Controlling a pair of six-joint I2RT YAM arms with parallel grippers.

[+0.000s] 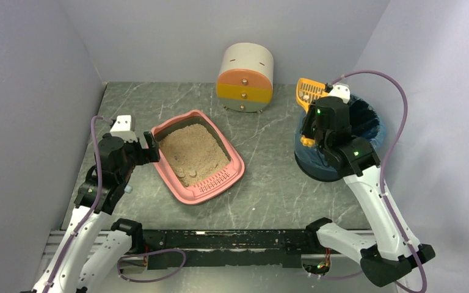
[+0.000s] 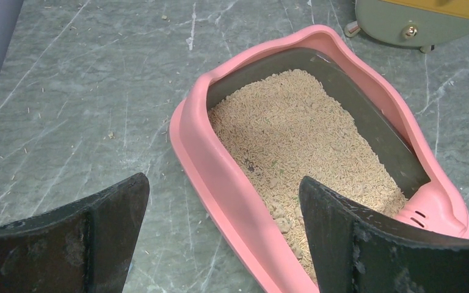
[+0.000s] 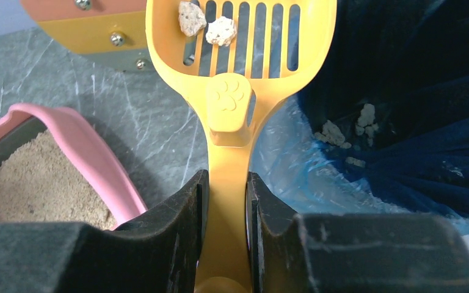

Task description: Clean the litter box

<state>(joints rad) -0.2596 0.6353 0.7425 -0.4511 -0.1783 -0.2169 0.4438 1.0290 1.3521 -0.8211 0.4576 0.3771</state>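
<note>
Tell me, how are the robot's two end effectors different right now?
The left end effector is open and empty; the right end effector is shut on the yellow scoop. The left one is at the rim of the pink litter box; the right one is by the blue-lined bin, and its scoop carries two clumps. Both have two dark fingers.

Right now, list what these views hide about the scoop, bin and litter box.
Scoop front edge: right wrist view, cut off by the top edge.
Bin bottom: right wrist view, lost in dark liner.
Litter box near end: left wrist view, behind the left gripper.
</note>
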